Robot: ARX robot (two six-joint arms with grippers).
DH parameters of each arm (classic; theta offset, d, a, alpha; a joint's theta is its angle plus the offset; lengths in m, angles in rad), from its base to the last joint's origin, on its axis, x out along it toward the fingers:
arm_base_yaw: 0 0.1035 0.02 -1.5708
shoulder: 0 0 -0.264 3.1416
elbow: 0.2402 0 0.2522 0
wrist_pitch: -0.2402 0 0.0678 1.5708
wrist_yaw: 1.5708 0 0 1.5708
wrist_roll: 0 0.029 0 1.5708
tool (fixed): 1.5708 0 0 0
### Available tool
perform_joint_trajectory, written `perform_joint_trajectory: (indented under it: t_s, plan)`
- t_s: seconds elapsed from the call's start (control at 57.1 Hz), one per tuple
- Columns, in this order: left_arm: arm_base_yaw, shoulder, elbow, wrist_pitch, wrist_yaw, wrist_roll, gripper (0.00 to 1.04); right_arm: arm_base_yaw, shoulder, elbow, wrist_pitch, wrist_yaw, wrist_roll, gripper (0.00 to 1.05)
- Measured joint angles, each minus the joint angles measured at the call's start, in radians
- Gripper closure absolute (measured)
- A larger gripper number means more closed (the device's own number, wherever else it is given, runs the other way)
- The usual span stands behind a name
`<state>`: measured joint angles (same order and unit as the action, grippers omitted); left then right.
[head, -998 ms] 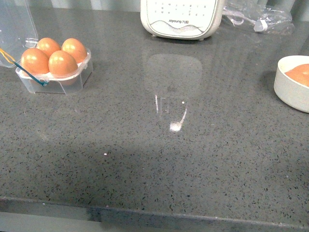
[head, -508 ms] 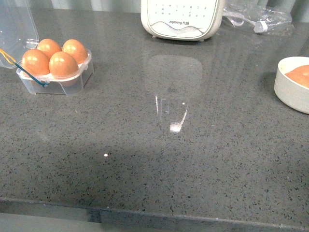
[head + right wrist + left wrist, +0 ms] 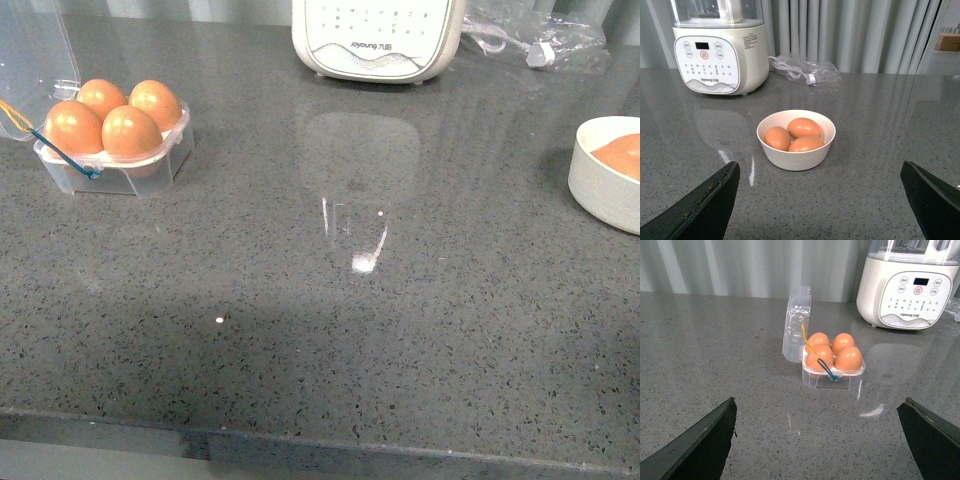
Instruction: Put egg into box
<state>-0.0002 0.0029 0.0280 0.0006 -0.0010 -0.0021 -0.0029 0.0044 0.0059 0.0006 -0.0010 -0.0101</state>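
Grey tabletop [image 3: 400, 350] looks unchanged: box [image 3: 815, 379], ahead of the released left tool [image 3: 818, 401], holds 4 eggs [image 3: 848, 359], probably full; right tool [image 3: 820, 164] also released, facing the bowl [image 3: 796, 157].

Front looks down; wrists face box [image 3: 816, 379], bowl [image 3: 796, 158]
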Motion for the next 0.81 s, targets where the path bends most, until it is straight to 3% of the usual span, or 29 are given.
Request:
perform_joint_trajectory:
  t_s: [0.385,0.42,0.473,0.508,0.63,0.805]
  plan:
    - [0.000,0.000,0.000,0.000,0.000,0.000,0.07,0.000,0.000,0.000,0.000,0.000,0.000,0.07]
    - [-0.022,0.040,0.028,-0.067,-0.066,-0.027,0.07,0.000,0.000,0.000,0.000,0.000,0.000,0.07]
    - [-0.042,0.185,0.120,-0.311,-0.223,-0.077,0.07,0.000,0.000,0.000,0.000,0.000,0.000,0.07]
    - [-0.037,0.242,0.146,-0.382,-0.244,-0.088,0.07,0.000,0.000,0.000,0.000,0.000,0.000,0.07]
    - [-0.007,0.267,0.172,-0.396,-0.219,-0.106,0.07,0.000,0.000,0.000,-0.001,0.000,0.000,0.07]
    - [0.045,0.314,0.197,-0.297,-0.153,-0.106,0.07,0.000,0.000,0.000,-0.001,0.000,0.000,0.07]
